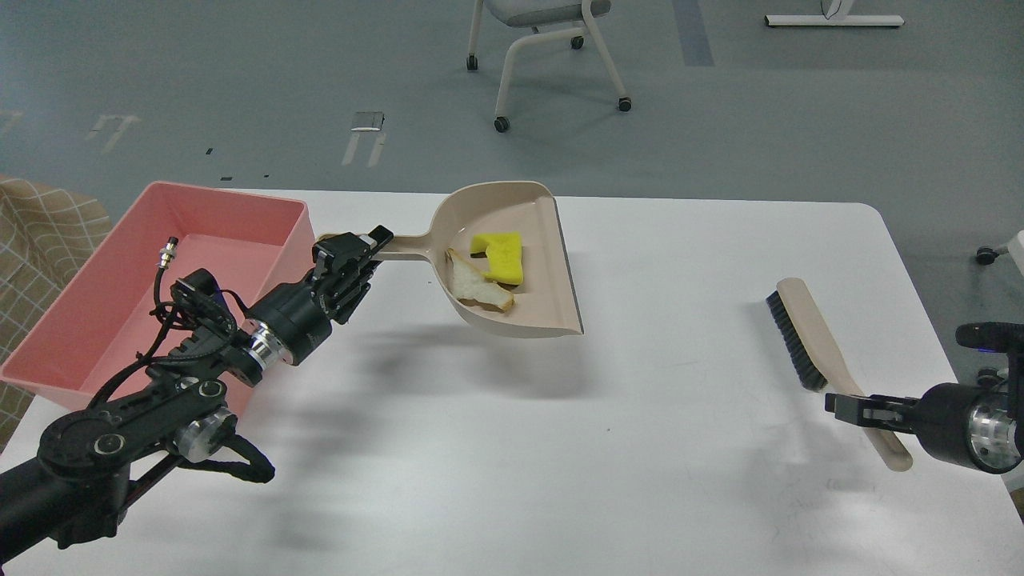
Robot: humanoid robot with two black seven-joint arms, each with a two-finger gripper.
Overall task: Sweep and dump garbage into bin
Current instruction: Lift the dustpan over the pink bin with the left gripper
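Note:
My left gripper (352, 254) is shut on the handle of the beige dustpan (534, 308) and holds it raised above the white table (512, 448). In the pan lie the garbage: a yellow sponge chunk (500, 256) and an off-white crust strip (478, 290). The pink bin (128, 280) stands at the table's left, just left of my left gripper, and looks empty. My right gripper (848, 407) is opening at the handle of the beige brush (808, 324) with black bristles, at the table's right.
A white-legged chair on casters (552, 56) stands on the grey floor behind the table. A checked fabric seat (40, 240) is at the far left. The table's right edge runs close to my right arm.

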